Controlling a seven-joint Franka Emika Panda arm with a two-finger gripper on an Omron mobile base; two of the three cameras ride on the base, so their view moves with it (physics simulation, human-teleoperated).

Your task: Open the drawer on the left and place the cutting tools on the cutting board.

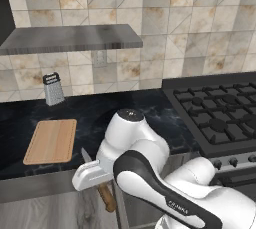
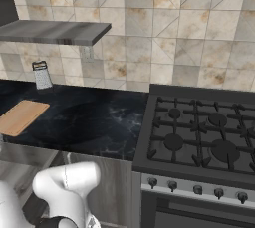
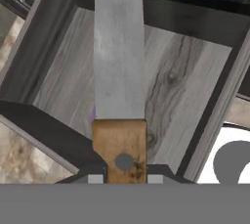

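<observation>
We found the gripper [image 3: 125, 179] clenched on the knife [image 3: 120, 71], its two dark tips pinching the brown handle from either side just below a round rivet. In the hand view the silver blade ran straight up the middle of the picture, away from the fingers, and passed over the open drawer [image 3: 185, 91]. The drawer's grey wood-grain floor lay beneath the blade, with its darker walls framing it on the left and right. A thin sliver of purple showed at the blade's left edge, just above the handle; we took it for the peeler [image 3: 93, 113] lying in the drawer, mostly hidden by the knife, though we could not make out its shape.

In the left base view the gripper [image 1: 95, 177] sat low, in front of the counter edge, at the end of the white arm. The knife [image 1: 102, 185] stood tilted there: the blade tip poked up past the hand toward the counter and the wooden handle hung down below it.

The board [image 1: 51, 141] lay flat on the dark counter [image 1: 125, 110], to the left of the gripper and apart from the knife, with nothing on it. A metal grater [image 1: 53, 88] stood upright behind the board near the tiled wall. The stove [image 1: 220, 115] was on the right side of the counter.
</observation>
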